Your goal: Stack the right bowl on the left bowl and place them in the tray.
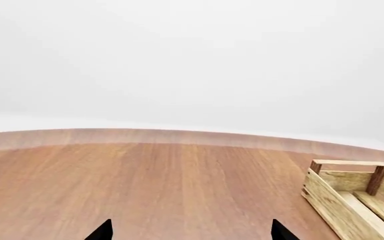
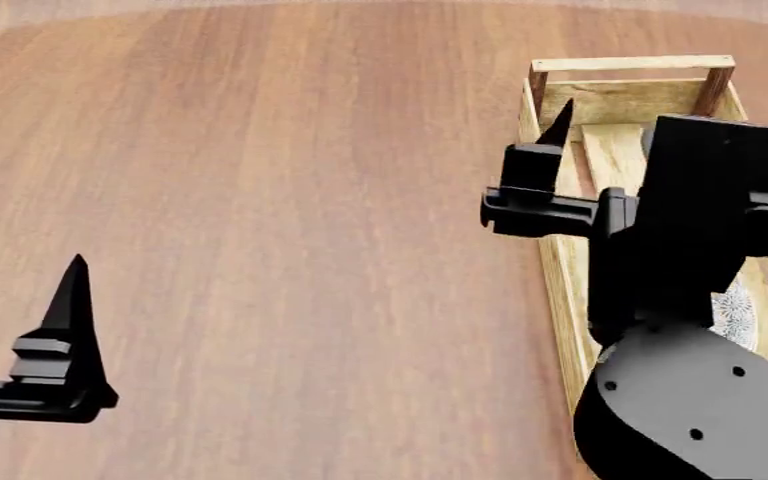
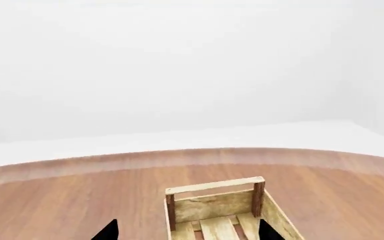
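Observation:
The light-wood tray (image 2: 631, 66) lies lengthwise at the right of the table. My right gripper (image 3: 187, 231) hovers open over its far end, with the slats and the end bar (image 3: 213, 186) showing between the tips. One right finger (image 2: 554, 130) stands by the tray's left plank; the other is hidden behind the arm. My left gripper (image 1: 192, 231) is open over bare table with nothing between its tips, and the tray (image 1: 349, 200) lies off to its side. Neither bowl is clearly in view. A small white patterned patch (image 2: 735, 305) shows in the tray behind my right arm; I cannot tell what it is.
The round wooden table (image 2: 291, 200) ends in a curved far edge (image 1: 178, 136) against a plain white background. My right arm's black body (image 2: 684, 400) covers the near half of the tray. One left finger (image 2: 72, 305) shows at the lower left.

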You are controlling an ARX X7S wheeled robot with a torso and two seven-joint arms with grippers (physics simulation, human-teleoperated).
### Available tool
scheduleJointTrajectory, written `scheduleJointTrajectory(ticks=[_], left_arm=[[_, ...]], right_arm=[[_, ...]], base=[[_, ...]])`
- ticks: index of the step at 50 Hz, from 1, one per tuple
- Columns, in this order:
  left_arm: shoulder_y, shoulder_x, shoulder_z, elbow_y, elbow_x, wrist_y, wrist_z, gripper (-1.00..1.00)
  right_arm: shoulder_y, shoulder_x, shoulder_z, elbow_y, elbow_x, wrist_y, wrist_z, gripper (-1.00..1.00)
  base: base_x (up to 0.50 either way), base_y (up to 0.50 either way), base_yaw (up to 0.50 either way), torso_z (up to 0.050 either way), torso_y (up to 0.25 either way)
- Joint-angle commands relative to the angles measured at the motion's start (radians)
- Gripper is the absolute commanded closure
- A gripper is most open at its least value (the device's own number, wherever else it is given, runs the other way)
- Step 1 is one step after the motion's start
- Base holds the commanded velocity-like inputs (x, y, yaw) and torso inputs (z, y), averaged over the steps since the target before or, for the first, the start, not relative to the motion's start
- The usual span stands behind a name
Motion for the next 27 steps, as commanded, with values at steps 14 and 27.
scheduleJointTrajectory(ticks=[14,27], left_arm=[[-0.001,-0.013,-0.001,0.045,0.008,0.0,-0.026,-1.0],[-0.007,-0.015,0.01,0.054,0.009,-0.007,-0.034,-1.0]], right_arm=[[-0.15,0.124,0.135,-0.346,-0.81,0.178,0.541,-1.0],[-0.214,0.141,0.191,-0.336,-0.812,0.21,0.517,-1.0]], base=[[0.0,0.0,0.0,0.0,0.0],[0.0,0.0,0.0,0.0,0.0]])
